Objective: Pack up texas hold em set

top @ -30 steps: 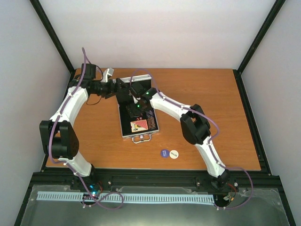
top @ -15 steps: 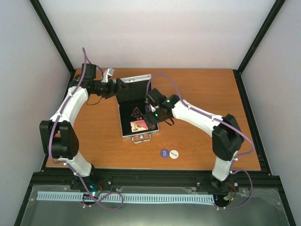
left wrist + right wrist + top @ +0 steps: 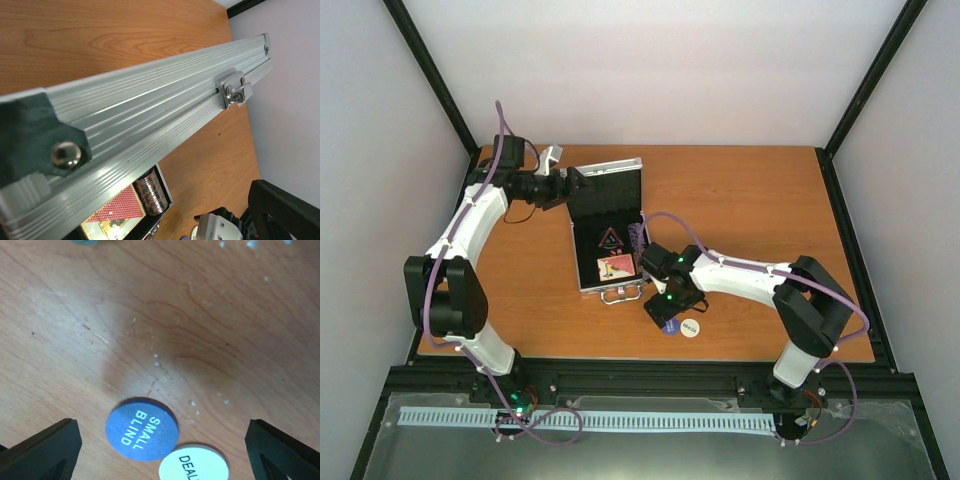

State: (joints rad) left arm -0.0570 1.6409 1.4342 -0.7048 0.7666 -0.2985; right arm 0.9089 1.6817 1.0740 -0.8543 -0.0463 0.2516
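from above, the silver case (image 3: 592, 289) lies open in the middle of the desk (image 3: 770, 220), with its lid (image 3: 610, 190) standing up at the far end. inside are the card box (image 3: 615, 267), the black triangle (image 3: 609, 238) and a chip stack (image 3: 638, 240). the left hand (image 3: 572, 187) is at the lid's left edge. the right hand (image 3: 665, 312) hangs low over the blue disc (image 3: 669, 327) and the white disc (image 3: 691, 327), which lie on the desk just in front of the case. the right hand is much nearer to them. in the left wrist view, the lid's rim fills the picture. the left hand seems spread wide against it, and i cannot see it pinching. in the right wrist view, the fingers (image 3: 42, 447) are spread far apart and hold nothing. the blue disc sits between them, and the white one is just beside it. a second ago the right hand was over the case, and now it is down by the discs. the left hand has not moved.
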